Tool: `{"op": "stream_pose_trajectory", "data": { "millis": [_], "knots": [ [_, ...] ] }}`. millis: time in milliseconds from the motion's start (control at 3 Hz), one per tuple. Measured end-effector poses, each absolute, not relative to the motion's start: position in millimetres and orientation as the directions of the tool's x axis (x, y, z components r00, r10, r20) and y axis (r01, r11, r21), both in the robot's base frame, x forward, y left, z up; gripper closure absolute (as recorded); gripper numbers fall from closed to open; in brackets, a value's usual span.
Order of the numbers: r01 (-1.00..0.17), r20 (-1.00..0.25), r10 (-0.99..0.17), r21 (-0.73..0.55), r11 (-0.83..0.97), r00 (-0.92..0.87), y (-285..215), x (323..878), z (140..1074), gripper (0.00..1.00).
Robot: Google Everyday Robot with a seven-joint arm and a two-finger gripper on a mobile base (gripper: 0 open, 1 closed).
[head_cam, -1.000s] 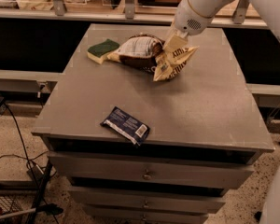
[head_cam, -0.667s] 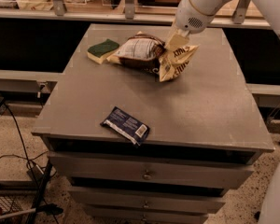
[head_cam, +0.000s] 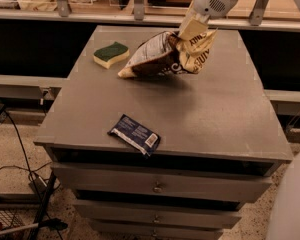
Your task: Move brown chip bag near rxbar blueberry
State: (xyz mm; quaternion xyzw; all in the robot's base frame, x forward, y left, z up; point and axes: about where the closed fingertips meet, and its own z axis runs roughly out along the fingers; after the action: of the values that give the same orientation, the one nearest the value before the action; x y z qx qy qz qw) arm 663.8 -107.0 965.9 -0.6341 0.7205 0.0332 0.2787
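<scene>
brown chip bag hangs tilted in the upper middle of the frame, its top end pinched in the gripper, which reaches in from the upper right. whether its low left corner touches the grey table i cannot tell. the blueberry bar lies flat near the front edge, well apart. a sponge sits just left of the bag.

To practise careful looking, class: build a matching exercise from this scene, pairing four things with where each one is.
1. wrinkly brown-and-cream foil chip bag
2. flat navy-blue bar wrapper
3. green-and-yellow sponge
4. gripper

a. near the front edge of the grey table
b. back left of table
c. above table's back, shut on the bag
d. held by the gripper

Pairs: 1-d, 2-a, 3-b, 4-c.
</scene>
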Motion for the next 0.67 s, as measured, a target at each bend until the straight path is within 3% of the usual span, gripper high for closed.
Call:
{"op": "stream_pose_trajectory", "data": {
  "millis": [667],
  "knots": [
    [-0.93,-0.517,-0.855,-0.329,0.165,0.031,-101.0,647.4,1015.5,1.0]
  ]
}}
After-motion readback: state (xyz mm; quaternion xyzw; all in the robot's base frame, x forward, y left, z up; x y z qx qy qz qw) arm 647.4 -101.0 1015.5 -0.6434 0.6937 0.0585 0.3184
